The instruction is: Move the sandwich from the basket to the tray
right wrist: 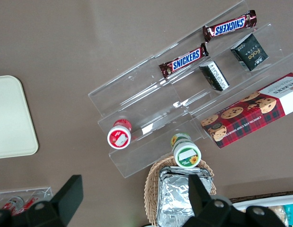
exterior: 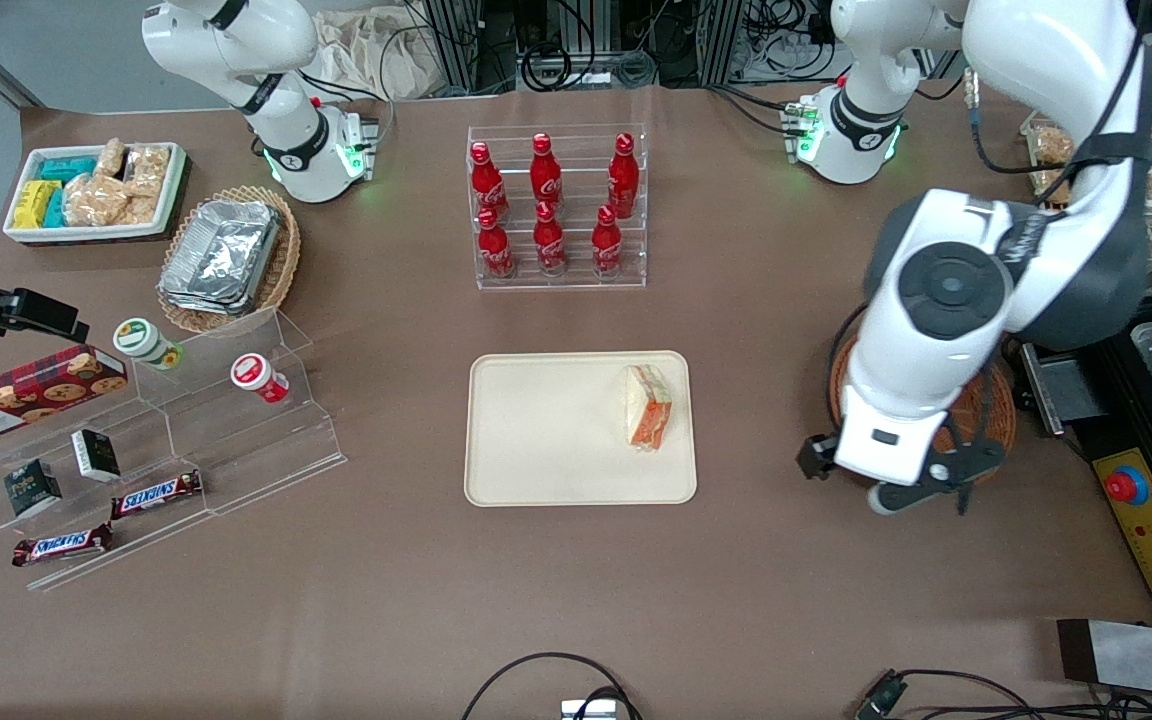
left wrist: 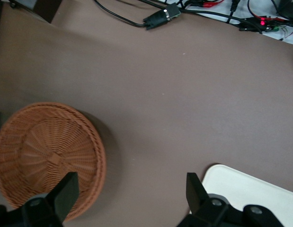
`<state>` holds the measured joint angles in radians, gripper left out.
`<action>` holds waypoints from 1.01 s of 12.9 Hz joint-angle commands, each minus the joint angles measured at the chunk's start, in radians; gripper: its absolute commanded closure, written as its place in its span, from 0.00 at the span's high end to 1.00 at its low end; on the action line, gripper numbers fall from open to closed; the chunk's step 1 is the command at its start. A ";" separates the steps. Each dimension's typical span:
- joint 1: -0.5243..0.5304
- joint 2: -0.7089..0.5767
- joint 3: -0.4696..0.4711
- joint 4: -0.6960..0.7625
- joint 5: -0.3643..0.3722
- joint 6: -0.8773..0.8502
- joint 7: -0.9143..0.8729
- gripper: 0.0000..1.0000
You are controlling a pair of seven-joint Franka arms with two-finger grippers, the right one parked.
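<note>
The sandwich (exterior: pixel 648 407), a wrapped wedge with orange and green filling, lies on the cream tray (exterior: pixel 546 430), at the tray's end toward the working arm. The round reddish-brown basket (exterior: pixel 998 410) is mostly hidden under the left arm in the front view. In the left wrist view the basket (left wrist: pixel 47 156) is empty. My left gripper (exterior: pixel 911 490) hangs above bare table between the basket and the tray. In the left wrist view the gripper (left wrist: pixel 131 194) is open and empty, with one fingertip over the basket's rim and the other beside a corner of the tray (left wrist: pixel 250 189).
A clear rack of red cola bottles (exterior: pixel 558 205) stands farther from the camera than the tray. An acrylic stepped stand with snacks (exterior: pixel 166 440), an oval basket of foil containers (exterior: pixel 231 255) and a white snack bin (exterior: pixel 96 190) lie toward the parked arm's end. A control box (exterior: pixel 1136 500) sits beside the basket.
</note>
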<state>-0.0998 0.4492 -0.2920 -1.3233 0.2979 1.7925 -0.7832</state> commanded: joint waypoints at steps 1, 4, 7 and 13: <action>-0.011 -0.052 0.089 0.000 -0.080 -0.042 0.117 1.00; -0.011 -0.090 0.157 -0.010 -0.111 -0.074 0.238 1.00; -0.009 -0.145 0.229 -0.036 -0.140 -0.096 0.398 1.00; -0.008 -0.256 0.340 -0.094 -0.224 -0.102 0.614 1.00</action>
<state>-0.0980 0.2670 0.0339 -1.3504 0.0923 1.6928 -0.2120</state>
